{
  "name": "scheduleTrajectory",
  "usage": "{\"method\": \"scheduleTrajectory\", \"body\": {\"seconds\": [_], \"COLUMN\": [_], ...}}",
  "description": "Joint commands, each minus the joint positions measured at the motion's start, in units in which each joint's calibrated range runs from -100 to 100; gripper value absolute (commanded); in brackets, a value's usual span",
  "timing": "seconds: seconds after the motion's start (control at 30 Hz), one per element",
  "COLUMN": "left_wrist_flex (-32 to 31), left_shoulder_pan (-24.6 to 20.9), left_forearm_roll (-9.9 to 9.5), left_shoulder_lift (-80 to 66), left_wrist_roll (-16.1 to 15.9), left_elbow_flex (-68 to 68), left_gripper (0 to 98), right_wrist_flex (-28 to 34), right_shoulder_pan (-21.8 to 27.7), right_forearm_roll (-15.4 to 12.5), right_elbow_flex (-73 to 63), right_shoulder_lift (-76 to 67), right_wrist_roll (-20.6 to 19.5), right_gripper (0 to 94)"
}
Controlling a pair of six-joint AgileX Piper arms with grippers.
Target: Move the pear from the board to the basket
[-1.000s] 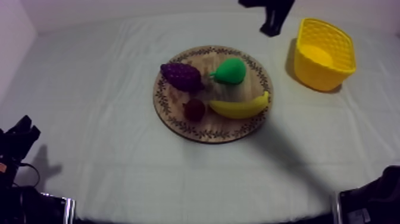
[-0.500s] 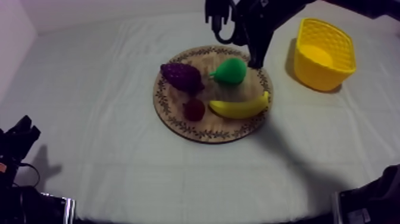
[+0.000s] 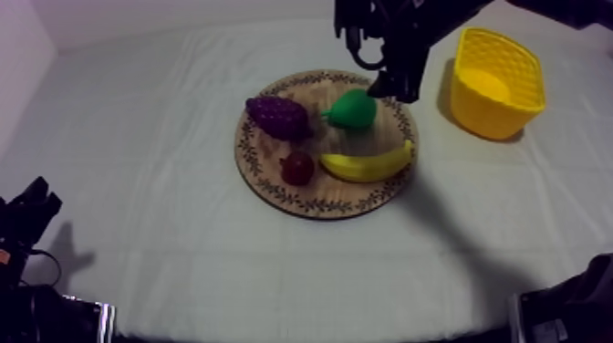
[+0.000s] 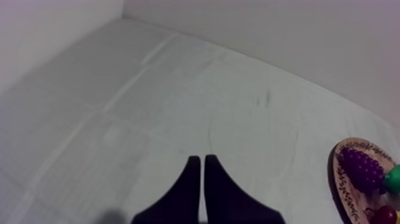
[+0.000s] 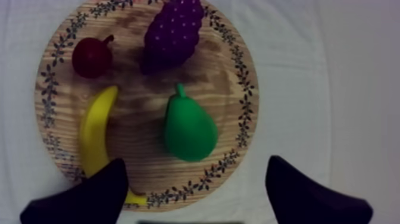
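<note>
Right claw point(image 5: 195, 167), spread wide, nearer the pear point(image 5: 189, 130) than before.

Table point(image 3: 164, 242) under grey-white cloth, round wooden board point(image 3: 342, 194) at its middle, yellow basket point(image 3: 493, 115) apart, far right

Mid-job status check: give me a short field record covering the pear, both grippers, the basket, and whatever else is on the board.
pear: lying on the wooden board, on the side nearer the basket, not gripped
right gripper: open, above the pear
left gripper: shut on nothing, over bare cloth, away from the board
yellow basket: right of the board, nothing visible inside
other fruit on board: bunch of grapes, small red fruit, banana
progress: pick not yet made
</note>
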Motion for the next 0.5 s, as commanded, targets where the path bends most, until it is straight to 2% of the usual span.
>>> {"method": "scheduleTrajectory", "body": {"seconds": [0.0,0.23,0.47], "left_wrist_flex": [0.0,0.0,0.0], "left_shoulder_pan": [0.0,0.0,0.0], "left_forearm_roll": [0.01,0.01,0.01], "left_shoulder_lift": [0.0,0.0,0.0], "left_wrist_roll": [0.0,0.0,0.0], "left_elbow_flex": [0.0,0.0,0.0], "left_gripper": [0.1,0.1,0.1], "right_wrist_flex": [0.2,0.0,-0.4], "right_shoulder_pan": [0.1,0.8,1.8], "right_forearm_roll": [-0.6,-1.1,-1.0], "right_elbow_flex": [0.3,0.0,-4.4], "right_shoulder_lift": [0.2,3.9,11.6], "right_wrist_roll": [0.5,0.8,0.4], "right_gripper": [76.7,71.0,69.4]}}
